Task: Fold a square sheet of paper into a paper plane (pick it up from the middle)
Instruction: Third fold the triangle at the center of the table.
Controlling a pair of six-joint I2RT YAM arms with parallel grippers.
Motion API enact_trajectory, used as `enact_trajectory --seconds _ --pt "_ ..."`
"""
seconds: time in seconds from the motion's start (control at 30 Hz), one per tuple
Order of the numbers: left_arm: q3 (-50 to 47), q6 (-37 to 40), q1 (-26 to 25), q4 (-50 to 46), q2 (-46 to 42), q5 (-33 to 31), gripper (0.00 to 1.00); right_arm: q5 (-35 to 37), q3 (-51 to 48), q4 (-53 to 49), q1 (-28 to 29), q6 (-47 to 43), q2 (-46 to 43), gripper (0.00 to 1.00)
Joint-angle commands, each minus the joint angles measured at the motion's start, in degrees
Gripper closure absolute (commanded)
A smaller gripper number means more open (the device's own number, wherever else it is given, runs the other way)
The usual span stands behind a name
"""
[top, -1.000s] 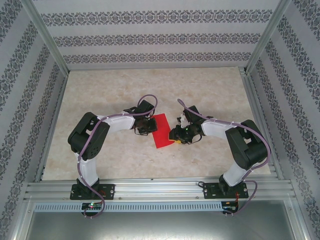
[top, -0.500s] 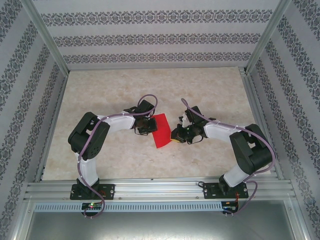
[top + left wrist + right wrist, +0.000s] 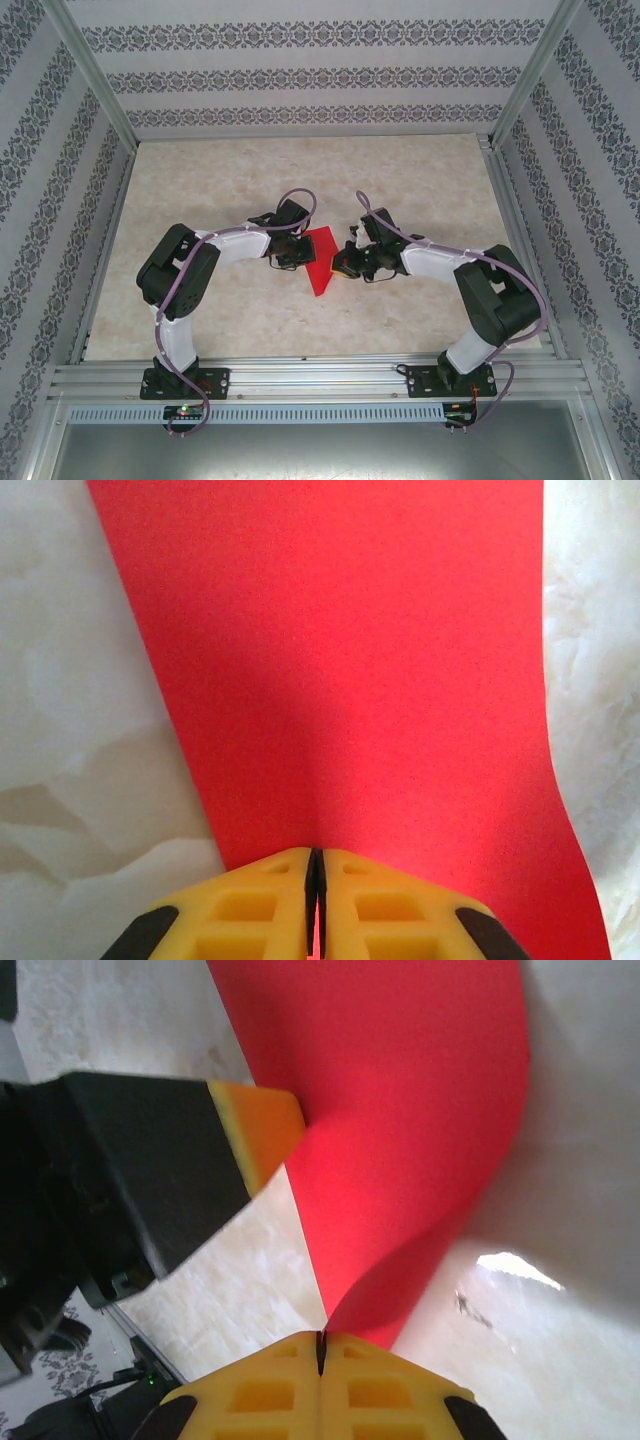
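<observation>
Curving smooth red paper sheet (image 3: pixel 400 1110)

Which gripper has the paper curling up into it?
The right gripper: the red paper curves sharply into its jaws; at the left gripper it looks flat.

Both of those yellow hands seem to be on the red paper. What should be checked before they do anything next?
1. Left hand shut on the red sheet at its edge: not ok, it is slightly open.
2. Right hand shut on the opposite side: ok.
3. Sheet lying flat: not ok, it bows up toward the right hand.
4. Sheet untorn: ok where visible.
5. Fold line straight: cannot tell.
</observation>
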Motion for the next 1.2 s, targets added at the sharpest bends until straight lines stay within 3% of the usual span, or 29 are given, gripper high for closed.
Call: enact_trajectory --seconds 0.0,0.17,0.67,1.17 --pt "0.0 2.4 -0.9 -2.0 -3.0 -0.1 0.84 1.7 1.5 2.4 0.6 1.7 1.9 0.98" --pt "0.6 2.7 0.0 -1.4 -5.7 -3.8 0.78 2.0 2.6 2.7 0.7 1.4 3.3 0.98" --pt "6.8 4.5 2.3 -7.0 4.6 -3.5 0.85 1.1 5.8 3.4 1.8 0.3 8.2 0.97" --pt "6.6 5.7 2.3 -8.3 5.4 -3.4 0.87 1.4 9.0 3.3 2.3 0.0 11.9 0.97"
